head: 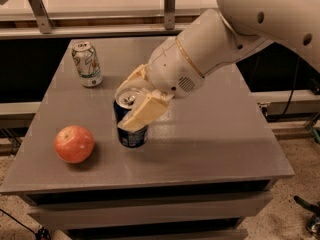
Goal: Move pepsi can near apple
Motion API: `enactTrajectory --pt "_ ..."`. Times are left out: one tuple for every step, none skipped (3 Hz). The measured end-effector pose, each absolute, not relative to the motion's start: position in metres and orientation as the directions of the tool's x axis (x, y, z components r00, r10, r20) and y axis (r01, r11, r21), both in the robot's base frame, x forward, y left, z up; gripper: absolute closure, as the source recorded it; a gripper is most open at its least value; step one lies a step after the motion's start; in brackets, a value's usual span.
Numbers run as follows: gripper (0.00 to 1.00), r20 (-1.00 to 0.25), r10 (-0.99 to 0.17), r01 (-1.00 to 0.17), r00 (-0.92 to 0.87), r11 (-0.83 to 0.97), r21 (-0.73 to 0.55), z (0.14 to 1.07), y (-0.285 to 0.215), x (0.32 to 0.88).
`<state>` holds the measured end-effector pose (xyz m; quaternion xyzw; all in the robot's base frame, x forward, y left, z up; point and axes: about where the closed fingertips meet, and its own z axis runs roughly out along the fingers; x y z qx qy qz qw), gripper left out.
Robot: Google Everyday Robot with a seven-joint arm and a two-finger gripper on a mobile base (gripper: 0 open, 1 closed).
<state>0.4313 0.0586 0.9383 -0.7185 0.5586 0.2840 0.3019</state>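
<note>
The pepsi can [132, 134], dark blue with a silver top, stands upright near the middle of the grey table [215, 139]. My gripper [134, 104] is shut on the pepsi can, with cream fingers [145, 113] on its front and back sides. The apple [74, 144], red-orange with pale patches, lies on the table to the left of the can, a short gap between them. The white arm reaches in from the upper right.
A white and green can [87, 64] stands upright at the table's back left. A metal rail with posts [169, 6] runs behind the table. The table's front edge lies just below the apple.
</note>
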Motion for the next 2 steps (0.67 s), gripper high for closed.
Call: enactTrajectory --pt "1.0 -0.746 -0.621 -0.966 0.241 -0.226 -0.124 0.9357 0.0696 0.4264" --pt "1.0 -0.747 -0.609 -0.957 0.267 -0.261 -0.13 0.9348 0.0794 0.4217"
